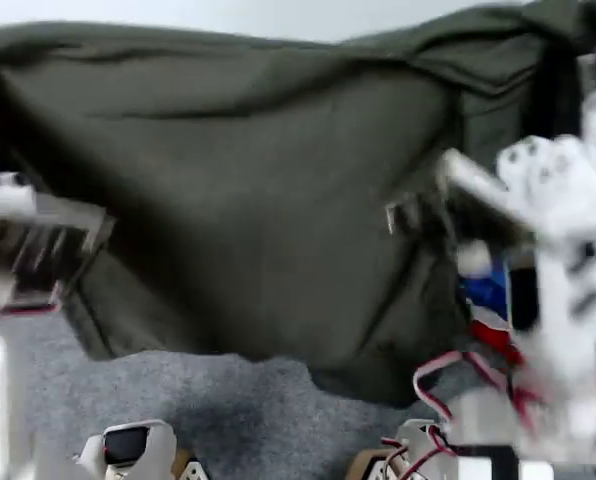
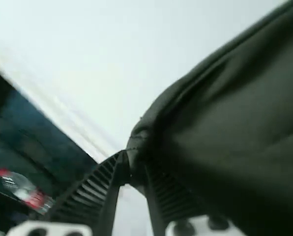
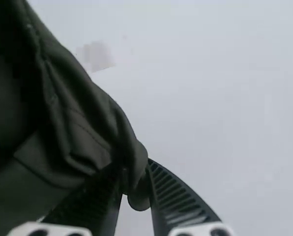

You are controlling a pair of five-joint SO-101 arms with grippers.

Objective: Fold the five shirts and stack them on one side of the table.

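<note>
High view: the dark olive shirt (image 1: pixel 278 220) hangs lifted above the grey worktop (image 1: pixel 228 400). It is stretched from the left edge to the right, and its lower edge droops toward the near edge. One arm (image 1: pixel 33 245) stands at its left end and the other arm (image 1: pixel 558 230) at its right.

Left wrist view: the left gripper (image 2: pixel 132 173) has its jaws pinching a bunched edge of the shirt.

Right wrist view: the right gripper (image 3: pixel 135 189) has its jaws pressed onto a rolled hem.

This looks like the spreading-out step before the first fold. The next move probably calls for lowering both ends together with the cloth kept taut, so that it lands flat.
</note>
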